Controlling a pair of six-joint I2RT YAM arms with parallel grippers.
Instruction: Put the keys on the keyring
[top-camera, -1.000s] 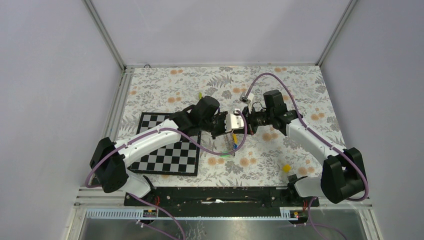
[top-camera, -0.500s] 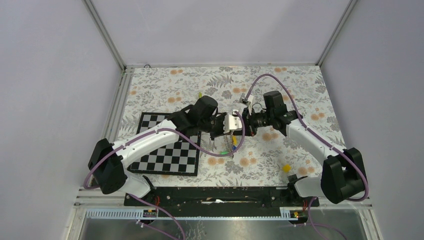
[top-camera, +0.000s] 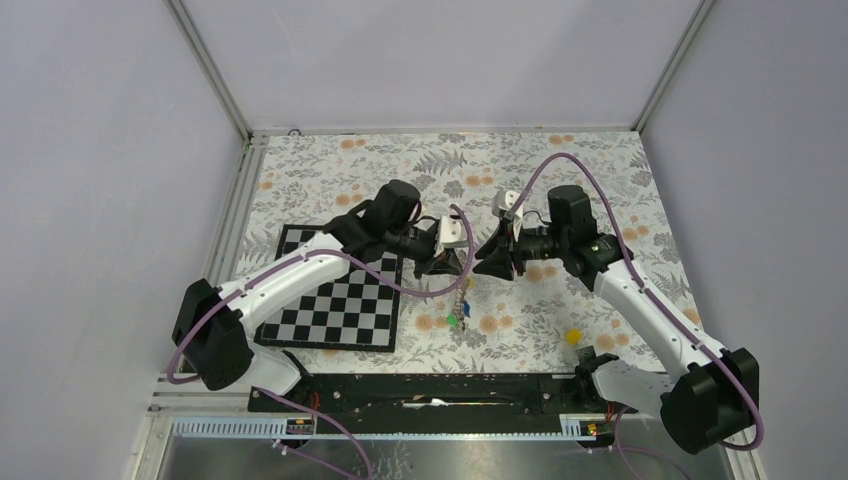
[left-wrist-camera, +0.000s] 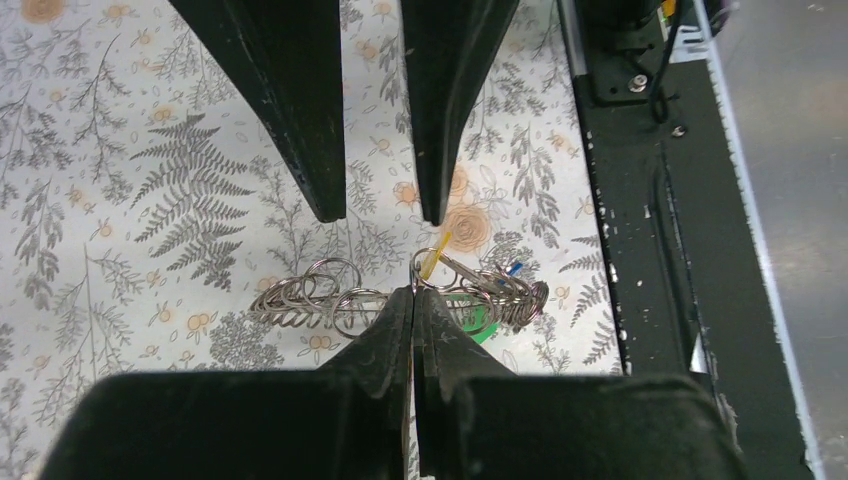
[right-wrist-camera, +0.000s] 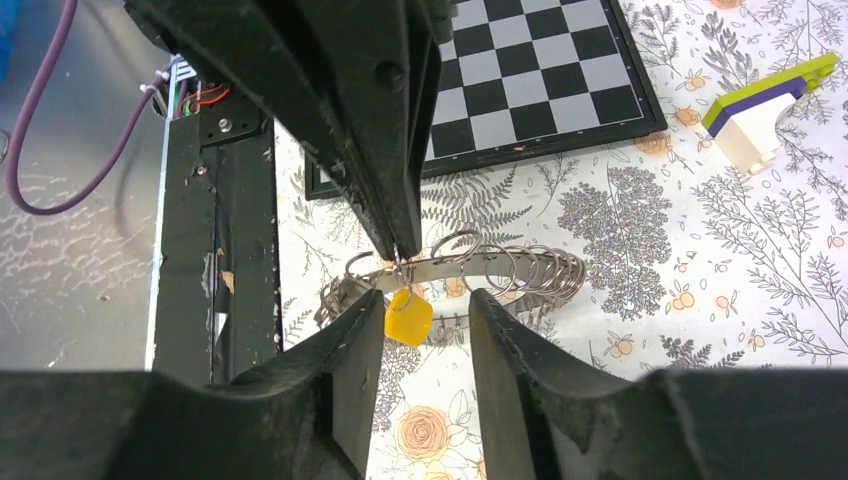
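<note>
My left gripper (left-wrist-camera: 413, 292) is shut on the keyring (left-wrist-camera: 330, 303), a grey metal loop carrying several small rings, held above the table. A yellow key (right-wrist-camera: 408, 317) hangs from the ring right at the left fingertips. Blue (left-wrist-camera: 513, 268) and green (left-wrist-camera: 470, 318) keys hang at the ring's other end. My right gripper (right-wrist-camera: 425, 325) is open, its fingers either side of the yellow key and not gripping it. In the top view the keyring (top-camera: 462, 295) dangles below the left gripper (top-camera: 452, 262), with the right gripper (top-camera: 487, 262) just beside it.
A chessboard (top-camera: 335, 300) lies under the left arm. A white, purple and green block piece (right-wrist-camera: 765, 110) sits on the floral cloth past the board. A small yellow piece (top-camera: 573, 336) lies near the right arm's base. The black base rail (left-wrist-camera: 650, 200) runs along the near edge.
The right gripper has opened and risen a little. The left gripper stays shut on the keyring and has risen slightly.
</note>
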